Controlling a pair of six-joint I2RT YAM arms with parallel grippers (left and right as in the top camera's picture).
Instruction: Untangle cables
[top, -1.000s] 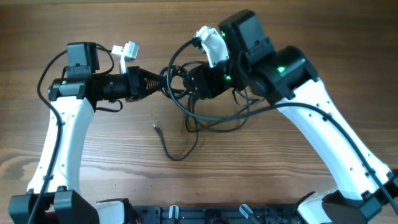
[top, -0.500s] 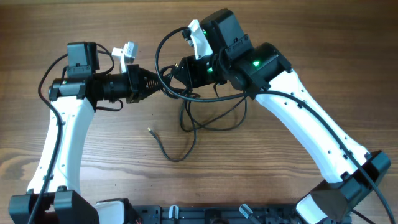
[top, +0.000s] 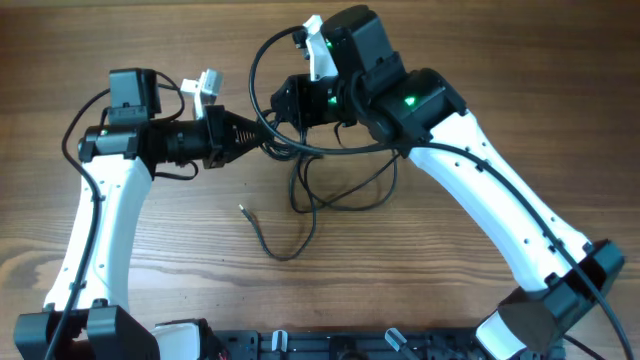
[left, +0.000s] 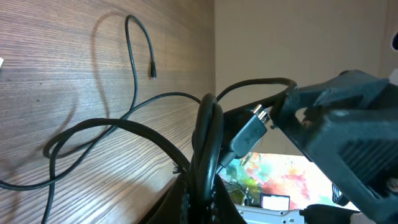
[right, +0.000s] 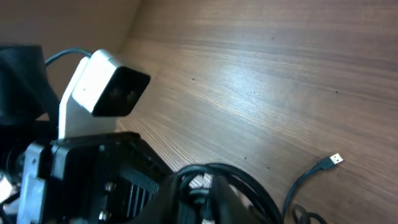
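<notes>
The black cables hang as a tangle between my two grippers, with loops trailing onto the wooden table. One loose strand ends in a small plug. My left gripper is shut on a bunch of strands; the left wrist view shows them pinched between its fingers, with a USB plug just beyond. My right gripper sits close to the left one, raised, and is closing on a cable loop. Another USB plug lies on the table.
The wooden table lies all round. The left arm's white wrist camera is right in front of my right gripper. Thicker black arm wiring loops by the left arm. A black rail runs along the front edge.
My right arm has swung left and back, bringing its gripper close to the left gripper. The trailing strands shifted left. The left arm has stayed put.
</notes>
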